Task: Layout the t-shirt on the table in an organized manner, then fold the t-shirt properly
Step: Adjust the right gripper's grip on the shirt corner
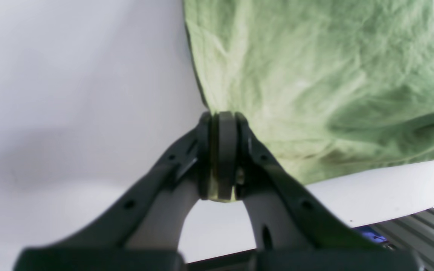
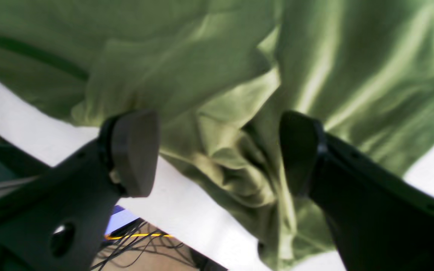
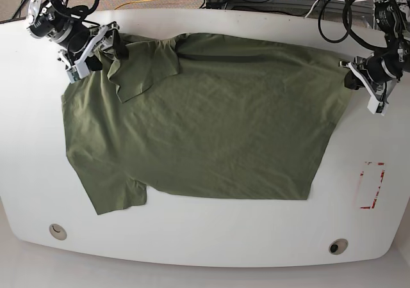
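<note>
The olive-green t-shirt (image 3: 205,121) lies spread on the white table (image 3: 211,249), hem toward the right. One sleeve lies flat at the front left, and the other is folded over onto the body at the far left (image 3: 138,70). My left gripper (image 3: 352,77) is shut on the hem's far right corner. The left wrist view shows its pads (image 1: 222,124) pinching the t-shirt's (image 1: 315,75) edge just above the table (image 1: 70,75). My right gripper (image 3: 106,48) stands open at the far left, its fingers (image 2: 134,150) straddling bunched cloth (image 2: 232,165) near the table's edge (image 2: 187,210).
A red tape rectangle (image 3: 371,185) marks the table at the right. Two grommet holes (image 3: 57,232) (image 3: 337,246) sit near the front edge. Cables (image 3: 333,13) and floor lie beyond the far edge. An aluminium rail (image 1: 420,229) runs under the table's rim.
</note>
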